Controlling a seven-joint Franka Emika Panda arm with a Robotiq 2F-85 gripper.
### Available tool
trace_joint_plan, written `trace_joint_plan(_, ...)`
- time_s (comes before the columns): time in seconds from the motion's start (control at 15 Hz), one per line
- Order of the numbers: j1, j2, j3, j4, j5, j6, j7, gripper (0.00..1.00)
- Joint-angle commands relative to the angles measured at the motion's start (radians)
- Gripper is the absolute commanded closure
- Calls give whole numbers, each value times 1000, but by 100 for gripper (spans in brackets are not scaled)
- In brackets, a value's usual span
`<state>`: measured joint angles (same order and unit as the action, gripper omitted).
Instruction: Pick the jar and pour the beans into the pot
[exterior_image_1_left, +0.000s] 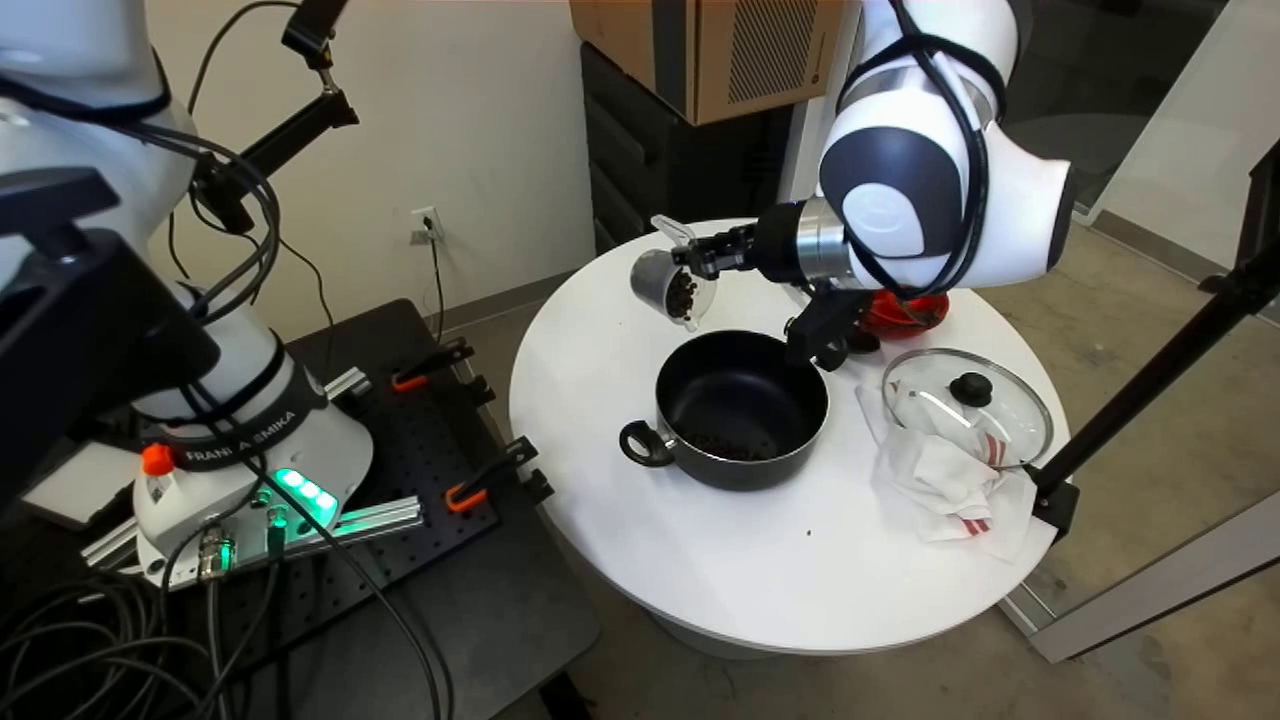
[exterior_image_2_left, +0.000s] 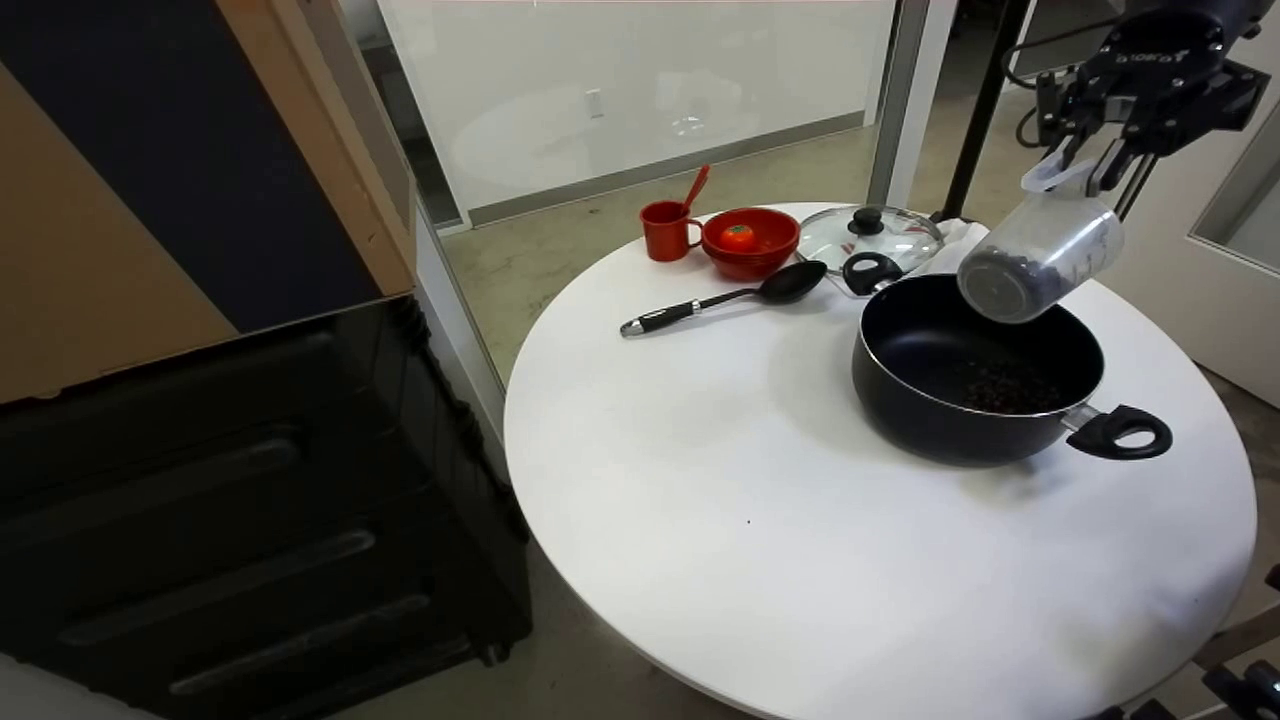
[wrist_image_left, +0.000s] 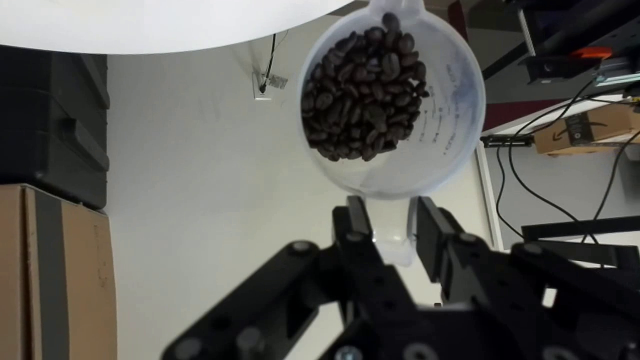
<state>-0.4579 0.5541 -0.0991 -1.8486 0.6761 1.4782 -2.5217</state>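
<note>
From here, the hand (wrist_image_left: 390, 215) pinches the jar (exterior_image_2_left: 1050, 255) by its handle (wrist_image_left: 392, 237), higher than the pot (exterior_image_2_left: 930, 430), toward the robot-side edge of the tabletop (exterior_image_2_left: 700, 450) – axis tipped, spout (wrist_image_left: 402, 6) underneath – so more tilt should pour beans (wrist_image_left: 362, 102).

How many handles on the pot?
2. In an exterior view, the near handle juts lower right from the pot; the far handle sits upper left, in front of the glass lid. Neither is hidden there.

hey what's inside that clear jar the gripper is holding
In the wrist view, dark brown beans are heaped to one side of the jar, with measuring marks on its bare wall. The top beans cover whatever lies beneath them in that view.
</note>
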Motion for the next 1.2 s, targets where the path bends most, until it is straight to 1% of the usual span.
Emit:
trace_joint_plan(0.0,2,70,-15,53,43,-23,9,93)
trace_joint_plan(0.2,-15,113,-26,80,62,-13,6,93)
trace_joint_plan(0.53,-87,196,-27,144,172,-100,6,93)
trace_joint_plan(0.73,-118,238,-26,177,238,-157,2,93)
trace_joint_plan(1.13,-142,293,-26,224,338,-227,-3,93)
